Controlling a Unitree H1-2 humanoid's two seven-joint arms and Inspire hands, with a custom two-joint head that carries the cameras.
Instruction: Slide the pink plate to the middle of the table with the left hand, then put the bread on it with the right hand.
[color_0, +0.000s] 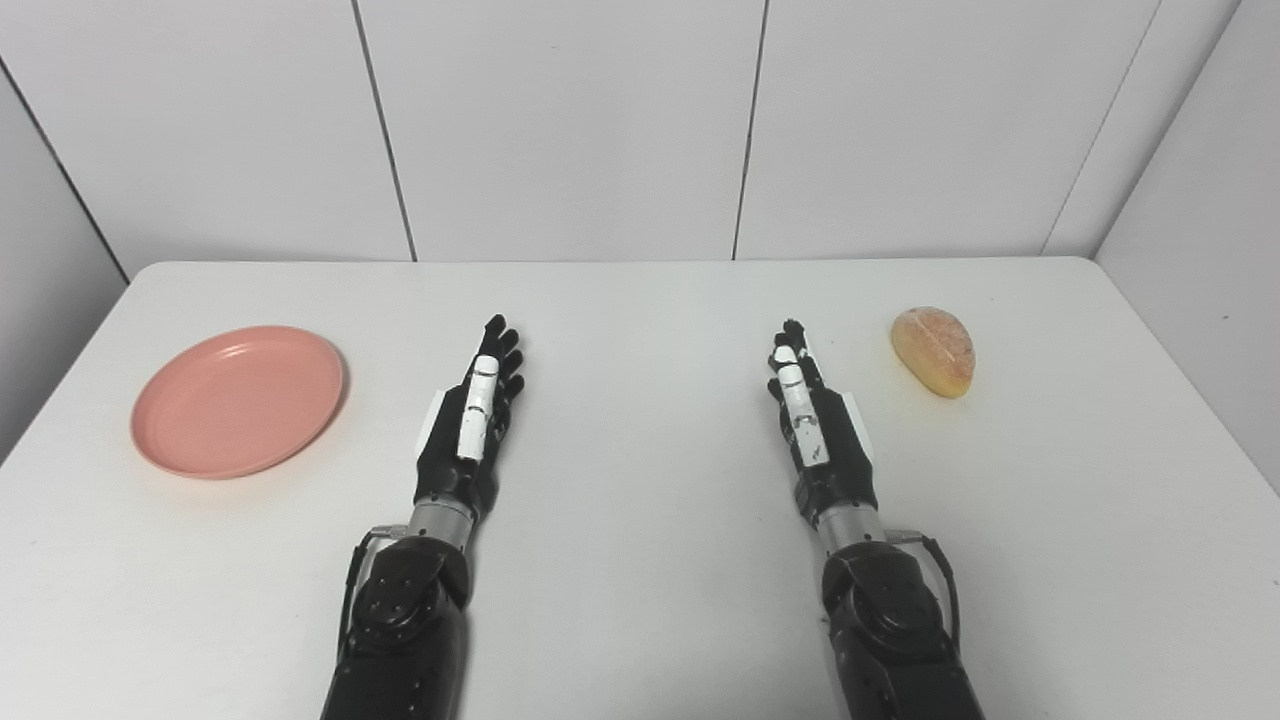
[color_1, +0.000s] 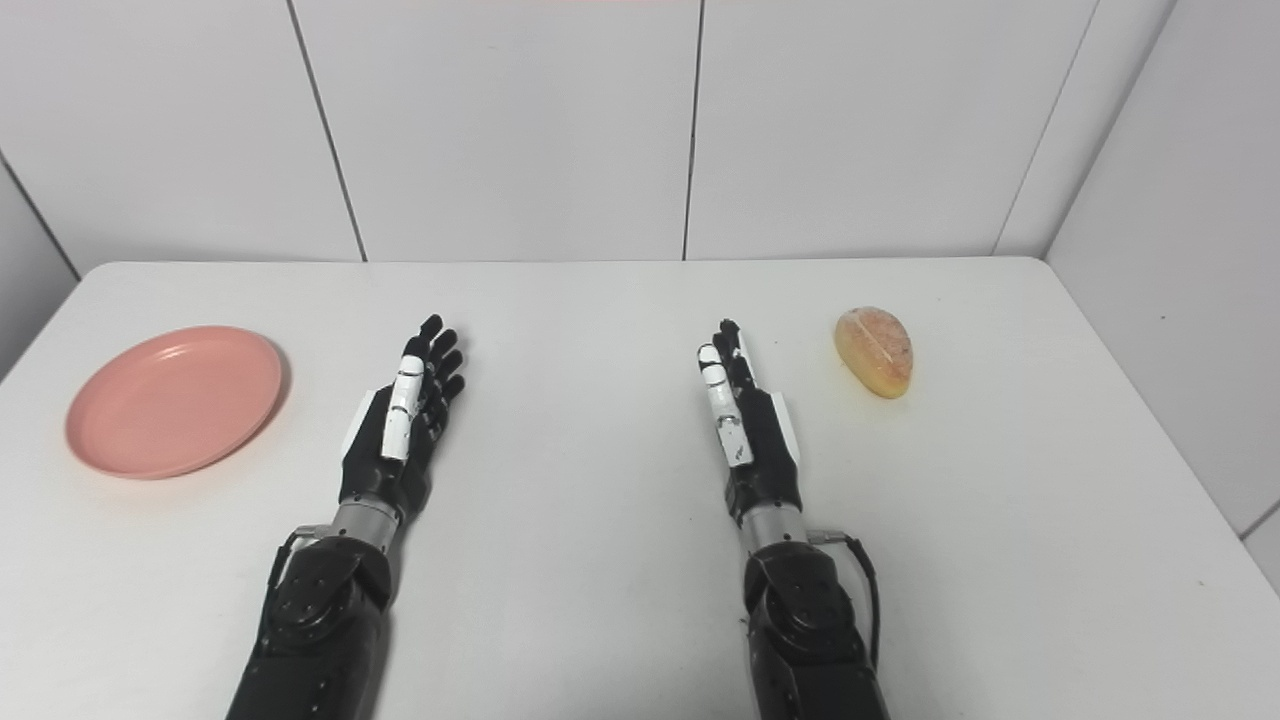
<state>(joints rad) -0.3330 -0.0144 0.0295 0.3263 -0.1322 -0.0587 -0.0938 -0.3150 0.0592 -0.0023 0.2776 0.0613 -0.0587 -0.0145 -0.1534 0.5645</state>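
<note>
A pink plate (color_0: 238, 398) lies on the white table (color_0: 640, 300) at the left side. A golden oval bread roll (color_0: 934, 350) lies at the right side. My left hand (color_0: 472, 418) is open, fingers straight and pointing away, empty, to the right of the plate with a gap between them. My right hand (color_0: 815, 420) is open and empty, to the left of the bread and apart from it. Both hands rest low over the table near its middle.
White panelled walls (color_0: 560, 130) stand behind the table and along its right side. The table's back edge runs just behind the plate and bread. Bare table surface lies between the two hands.
</note>
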